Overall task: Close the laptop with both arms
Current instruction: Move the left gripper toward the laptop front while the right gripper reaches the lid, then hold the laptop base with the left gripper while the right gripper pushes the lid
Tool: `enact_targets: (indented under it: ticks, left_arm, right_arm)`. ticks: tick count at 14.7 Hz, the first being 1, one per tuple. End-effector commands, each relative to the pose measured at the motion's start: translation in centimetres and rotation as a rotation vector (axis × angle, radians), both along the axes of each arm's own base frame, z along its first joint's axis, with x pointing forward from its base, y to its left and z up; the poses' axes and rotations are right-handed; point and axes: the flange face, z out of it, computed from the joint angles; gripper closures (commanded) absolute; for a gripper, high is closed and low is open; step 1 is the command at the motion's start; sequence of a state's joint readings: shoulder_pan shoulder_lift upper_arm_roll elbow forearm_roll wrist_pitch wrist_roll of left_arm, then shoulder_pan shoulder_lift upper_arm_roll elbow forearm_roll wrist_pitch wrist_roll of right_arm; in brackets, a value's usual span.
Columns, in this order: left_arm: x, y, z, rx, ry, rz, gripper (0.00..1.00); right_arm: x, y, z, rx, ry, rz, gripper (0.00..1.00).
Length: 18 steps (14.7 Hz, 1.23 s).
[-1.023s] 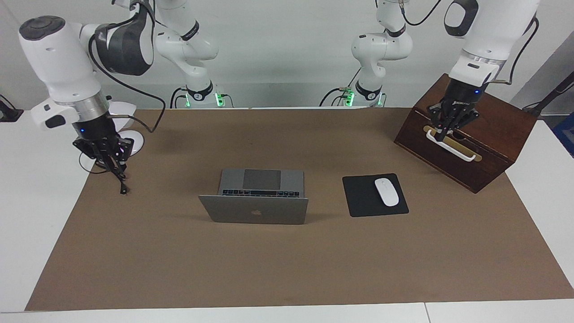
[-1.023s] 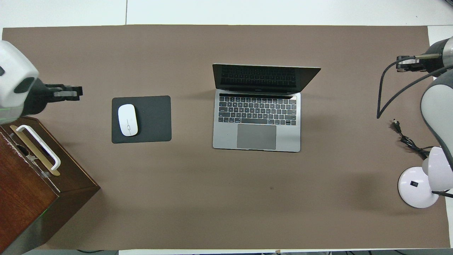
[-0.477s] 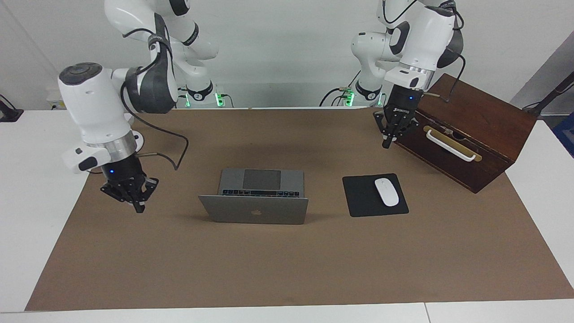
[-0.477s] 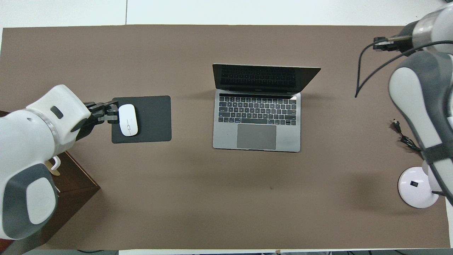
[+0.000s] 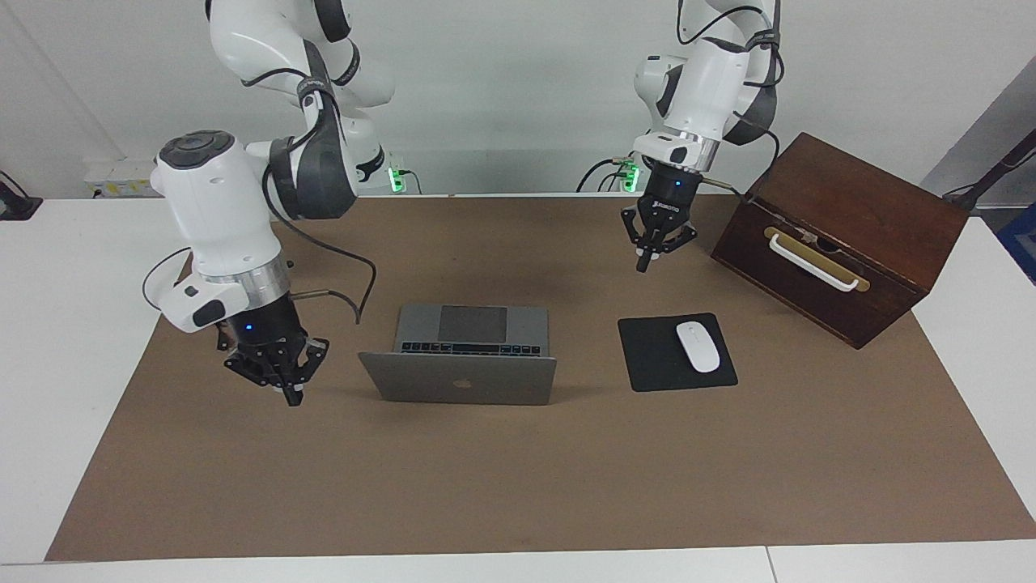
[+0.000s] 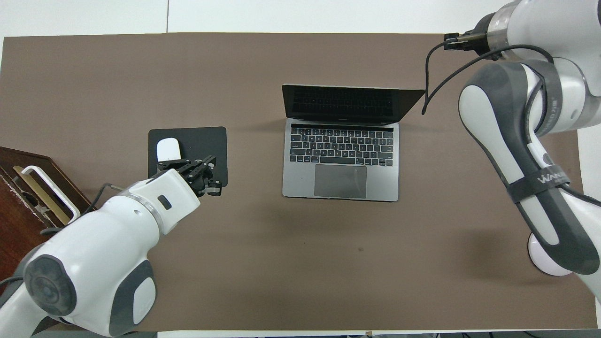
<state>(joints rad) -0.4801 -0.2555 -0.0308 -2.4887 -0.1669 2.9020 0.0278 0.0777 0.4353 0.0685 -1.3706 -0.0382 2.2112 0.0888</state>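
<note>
We see the laptop (image 5: pixel 458 364) open mid-mat (image 5: pixel 518 486). Our left gripper (image 5: pixel 643 264), fingers pinched together and empty, hangs above the mat near the box (image 5: pixel 842 235); our right gripper (image 5: pixel 293 397), likewise closed, hovers beside the lid

Open laptop (image 6: pixel 340 155); left claw (image 6: pixel 213 188) over pad (image 6: pixel 206 138)

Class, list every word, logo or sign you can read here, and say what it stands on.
"WAN…", rest unclear: dark strap round the white right arm.
Apple logo, no words: lid of the thin silver-grey laptop.
White lettering above the left hand: too small to read.
Laptop key legends: too small to read.
</note>
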Motion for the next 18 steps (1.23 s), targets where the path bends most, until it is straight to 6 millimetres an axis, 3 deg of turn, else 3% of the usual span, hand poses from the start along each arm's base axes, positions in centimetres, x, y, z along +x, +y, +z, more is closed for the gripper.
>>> enact_targets:
  ticks: [1,5,7,11,18]
  left_arm:
    - [-0.1,-2.6,-4.2,-0.014,-0.053,-0.034,1.0]
    - [-0.3,-5.4,-8.5,-0.017,-0.112,-0.075,1.0]
    - [-0.7,-6.1,-9.3,0.006,-0.124,-0.119,1.0]
    - [-1.5,-8.5,-14.0,0.01,-0.195,-0.171,1.0]
    - [-0.5,-10.2,-16.7,0.028,-0.171,-0.189,1.0]
  right_arm:
    - [1.5,1.7,0.0,0.013,-0.023,-0.007,1.0]
    - [1.2,7.1,0.0,0.011,-0.002,-0.061,1.0]
    - [1.4,8.4,0.0,-0.002,-0.005,-0.078,1.0]
    - [0.8,14.8,-1.1,-0.05,-0.001,-0.107,1.0]
    - [-0.5,18.5,-2.5,-0.1,0.048,-0.07,1.0]
